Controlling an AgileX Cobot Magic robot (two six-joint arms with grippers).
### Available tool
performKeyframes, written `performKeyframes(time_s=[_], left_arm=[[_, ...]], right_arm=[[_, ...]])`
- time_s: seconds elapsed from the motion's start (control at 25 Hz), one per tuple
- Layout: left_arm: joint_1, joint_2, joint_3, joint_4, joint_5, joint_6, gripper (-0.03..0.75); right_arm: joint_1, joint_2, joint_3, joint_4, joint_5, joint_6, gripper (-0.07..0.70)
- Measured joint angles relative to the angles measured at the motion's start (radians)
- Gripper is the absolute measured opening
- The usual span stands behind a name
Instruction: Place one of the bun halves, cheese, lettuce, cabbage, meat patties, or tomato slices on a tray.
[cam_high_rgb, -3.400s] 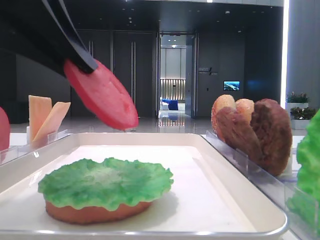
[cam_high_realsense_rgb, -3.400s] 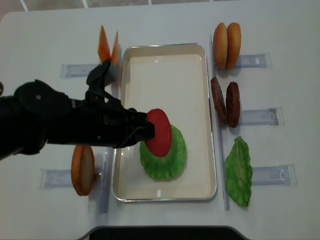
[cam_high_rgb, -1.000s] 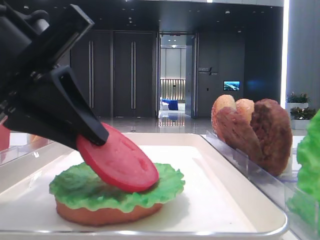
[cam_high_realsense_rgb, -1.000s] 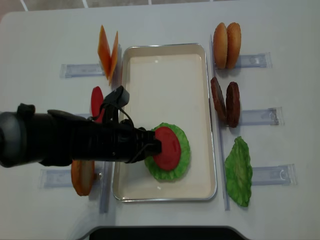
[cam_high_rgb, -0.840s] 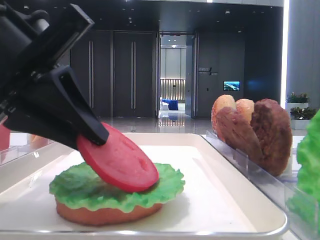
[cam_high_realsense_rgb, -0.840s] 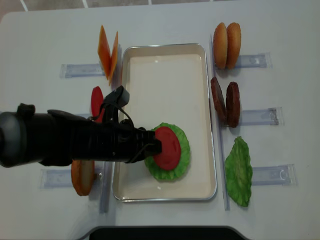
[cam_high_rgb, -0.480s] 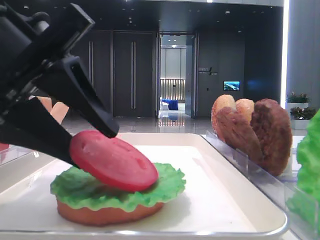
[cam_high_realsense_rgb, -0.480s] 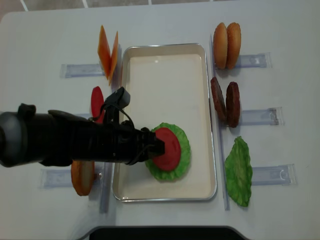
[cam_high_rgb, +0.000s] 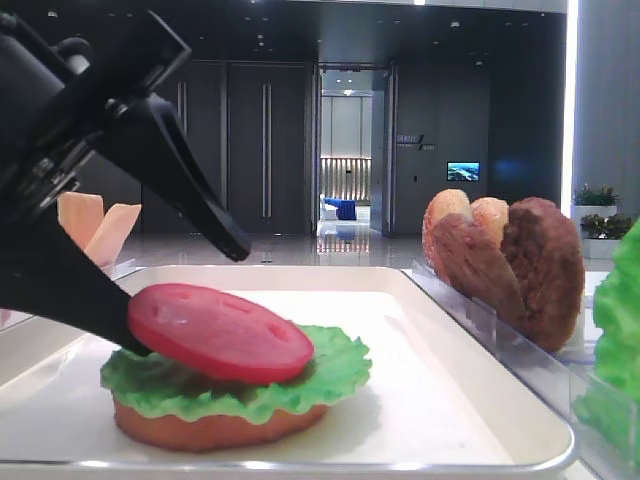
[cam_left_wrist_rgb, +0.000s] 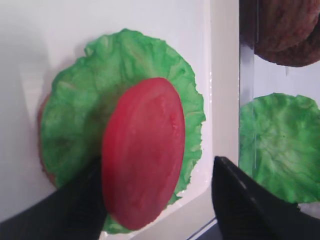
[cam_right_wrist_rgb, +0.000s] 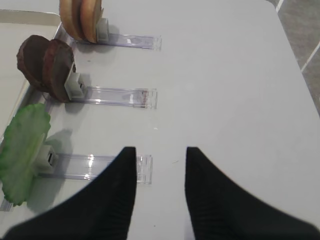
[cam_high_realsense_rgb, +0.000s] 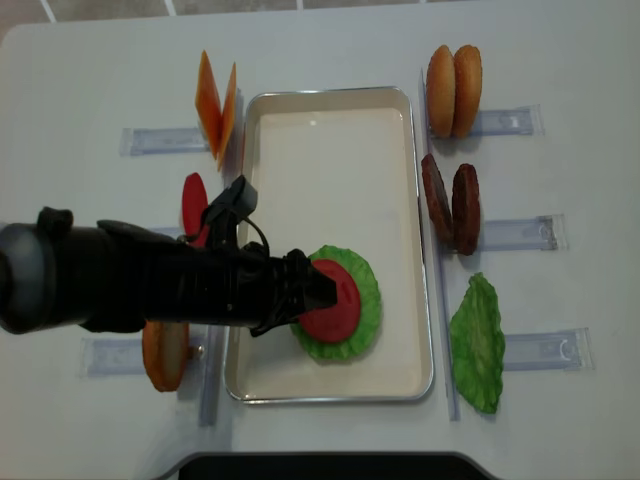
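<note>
left gripper (cam_high_rgb: 185, 290) jaws wide around released tomato slice (cam_high_rgb: 220, 332), lettuce (cam_high_rgb: 330, 375) half-hiding bun below

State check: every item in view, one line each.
left hand: open, fingers straddling the tomato slice
right hand: open, empty, over bare table
tomato slice: released, tilted over the lettuce, one edge on a left finger
lettuce: on the bun half
bun half: flat on the tray
tray: holds the one stack
meat patties: upright in their holder
cheese: upright in its holder
spare lettuce: in its holder
</note>
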Motion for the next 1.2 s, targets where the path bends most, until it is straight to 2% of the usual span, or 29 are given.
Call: performKeyframes(time_s=[0.24,0.36,0.52,0.92,1.04,1.2], left_arm=[[0.0,-0.077,0.0,0.165,-0.018,-0.224,0.482],[0.0,-0.115,0.0,0.223,-0.032,-0.295,0.482],[0.0,-0.13,0.0,0.245,-0.051,-0.332,0.482],[0.0,-0.131,-0.001,0.253,-0.05,-0.337,0.482],[0.0,-0.145,-0.027,0.273,-0.037,-0.343,0.482],[0.0,-0.17,-0.076,0.364,-0.01,-0.415,0.482]], right_arm=[[0.0,0.0,0.0,0.0,0.0,0.0,0.235],[0.0,0.0,0.0,0.0,0.0,0.0,0.235],[0.0,0.0,0.0,0.0,0.0,0.0,0.235],[0.0,0.0,0.0,0.0,0.0,0.0,0.235],[0.0,0.0,0.0,0.0,0.0,0.0,0.235],[0.0,0.0,0.0,0.0,0.0,0.0,0.235]])
